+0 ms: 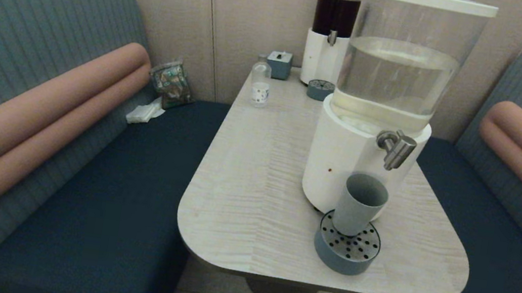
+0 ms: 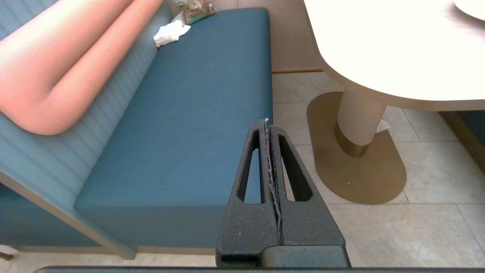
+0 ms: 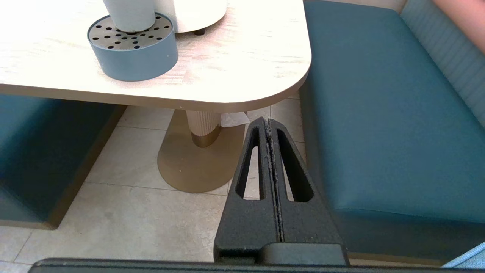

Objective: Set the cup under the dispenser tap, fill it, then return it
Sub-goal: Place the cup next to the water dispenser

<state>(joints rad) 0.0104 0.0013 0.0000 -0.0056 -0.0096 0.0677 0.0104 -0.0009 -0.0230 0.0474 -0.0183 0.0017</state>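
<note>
The grey-blue cup [image 1: 357,203] stands upright on a round perforated drip tray [image 1: 347,248], roughly below the steel dispenser tap [image 1: 397,149] of the large white-based dispenser [image 1: 338,178] with its clear tank. The right wrist view catches the cup's lower part [image 3: 130,14] on that tray [image 3: 133,57]. Neither arm shows in the head view. My left gripper [image 2: 267,122] is shut and empty, low beside the left bench and below table height. My right gripper [image 3: 267,120] is also shut and empty, low between the table pedestal and the right bench.
A second dispenser with dark liquid [image 1: 330,33], its drip tray [image 1: 320,89], a small clear bottle [image 1: 260,85] and a small box [image 1: 280,63] stand at the table's far end. Blue benches [image 1: 97,185] flank the table [image 1: 244,190]. A packet and tissue [image 1: 170,83] lie on the left bench.
</note>
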